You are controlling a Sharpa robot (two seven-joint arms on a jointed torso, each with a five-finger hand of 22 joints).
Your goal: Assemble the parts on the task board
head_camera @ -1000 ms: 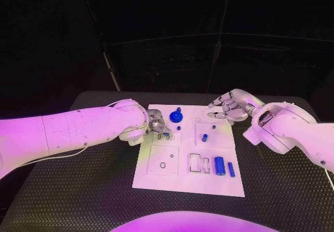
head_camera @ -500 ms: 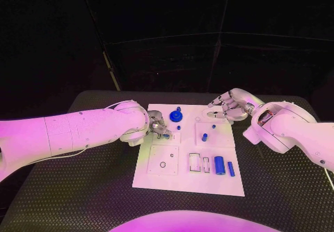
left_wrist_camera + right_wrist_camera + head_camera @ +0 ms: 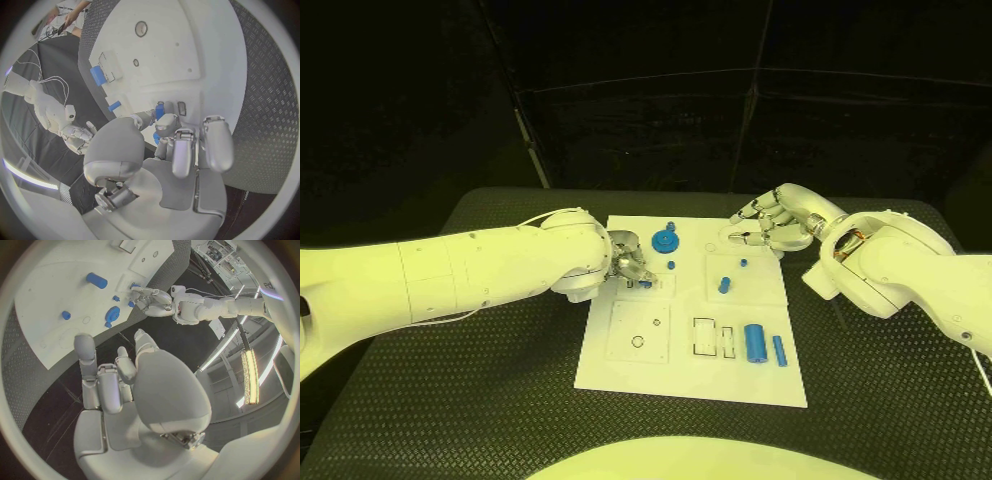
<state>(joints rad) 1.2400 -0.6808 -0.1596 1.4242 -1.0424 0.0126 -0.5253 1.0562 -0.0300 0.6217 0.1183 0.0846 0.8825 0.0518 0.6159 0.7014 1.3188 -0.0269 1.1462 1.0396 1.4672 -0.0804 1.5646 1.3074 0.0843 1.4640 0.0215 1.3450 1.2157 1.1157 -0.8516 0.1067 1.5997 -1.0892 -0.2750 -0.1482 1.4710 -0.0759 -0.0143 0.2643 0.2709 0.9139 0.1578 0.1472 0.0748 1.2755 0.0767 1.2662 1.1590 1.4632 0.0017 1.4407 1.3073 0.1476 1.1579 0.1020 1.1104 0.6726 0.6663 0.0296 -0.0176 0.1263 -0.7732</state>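
Little has moved: left hand [image 3: 626, 262] still pinches a small blue part [image 3: 159, 109] upright over the task board [image 3: 678, 375]; right hand [image 3: 773, 225] hovers, fingers loosely spread.

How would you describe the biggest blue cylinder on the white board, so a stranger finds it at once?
Start at the white board in the middle of the black table. Go to its near right corner: the big cylinder lies there flat, between a white slot and a thinner blue bar. It is the thickest blue part.

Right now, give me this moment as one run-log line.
left hand: holds blue part over task board | right hand: empty, fingers apart, at board's far edge | gear: on board
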